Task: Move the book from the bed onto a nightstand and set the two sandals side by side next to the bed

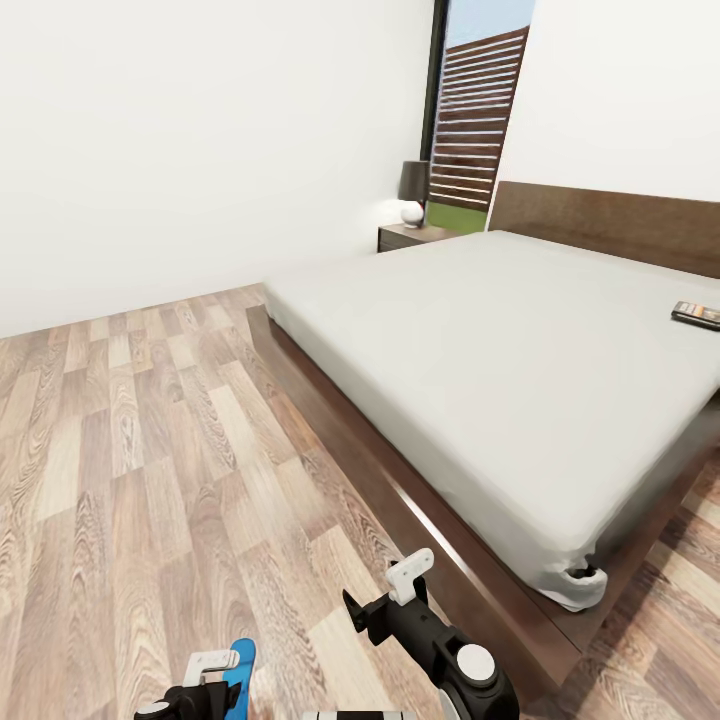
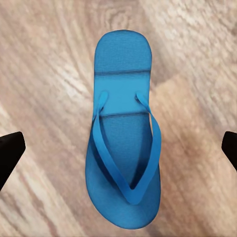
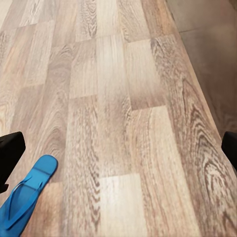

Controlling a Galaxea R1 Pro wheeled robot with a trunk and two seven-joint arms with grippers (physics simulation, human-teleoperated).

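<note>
One bright blue sandal (image 2: 123,143) lies flat on the wood floor, straps up, directly under my left gripper (image 2: 118,153), whose dark fingers stand wide open on either side of it. In the head view this sandal (image 1: 241,662) peeks out beside the left gripper (image 1: 208,668) at the lower edge. My right gripper (image 1: 410,580) hovers open over the floor near the bed's foot corner, and a blue sandal (image 3: 24,197) lies off to one side of it. The book (image 1: 697,314) lies on the grey mattress of the bed (image 1: 500,340) at the far right. A nightstand (image 1: 410,237) stands by the headboard. The other sandal is out of view.
A dark-shaded lamp (image 1: 413,190) with a white base sits on the nightstand. The bed's dark wooden frame (image 1: 400,500) juts out low along the floor, close to my right arm. Wood floor (image 1: 130,450) stretches left to the white wall.
</note>
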